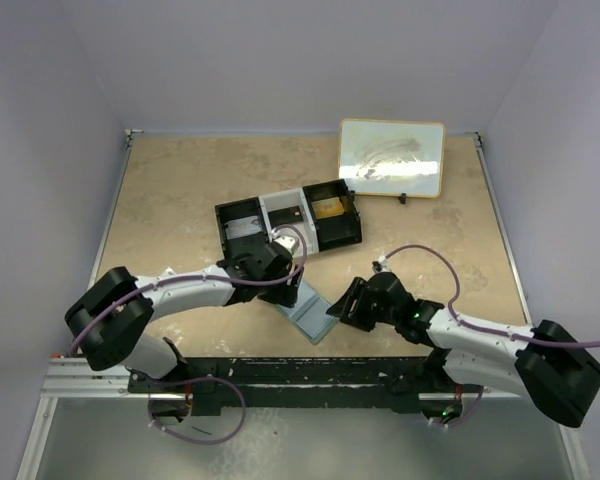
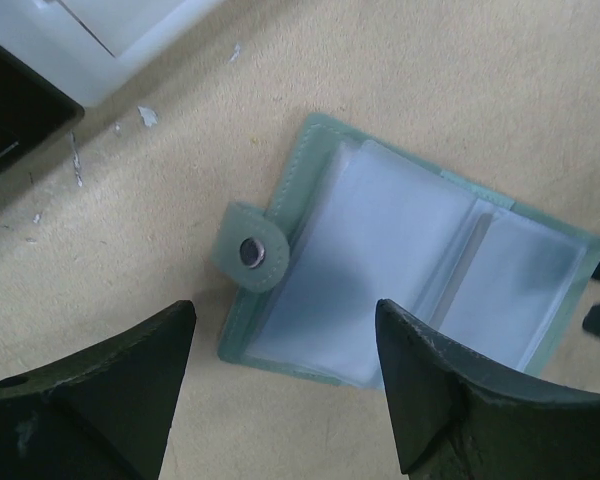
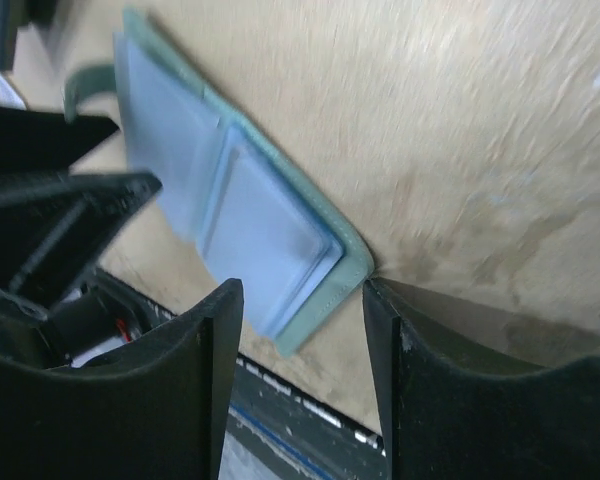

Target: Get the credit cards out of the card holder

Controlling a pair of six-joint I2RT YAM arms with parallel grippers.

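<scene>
Near the front edge of the tan table [image 1: 180, 200], between the two arms, the card holder [image 2: 400, 250] lies spread open and flat, its light blue inside facing up and its grey-green cover showing as a thin border around it. Its pockets look pale and glossy; whether a card sits in any of them cannot be told. A snap tab [image 2: 252, 250] with a metal stud sticks out from one short edge.

Above that tabbed edge hangs the left gripper [image 2: 280, 385], its fingers well apart and touching nothing — one finger over bare table, the other over the holder's near corner.

At the opposite end sits the right gripper [image 3: 300, 370], fingers also apart, with the holder's rounded corner lying just ahead of the gap between them; neither finger is pressed onto it.

Behind the holder stands a black-and-white three-compartment tray [image 1: 342, 235], set at a slight angle. In its right compartment lies what looks like the orange-tan card [image 1: 330, 207] — the view is too small to tell more.

Farther back, a tan-framed white board [image 1: 392, 158] rests on the table.
</scene>
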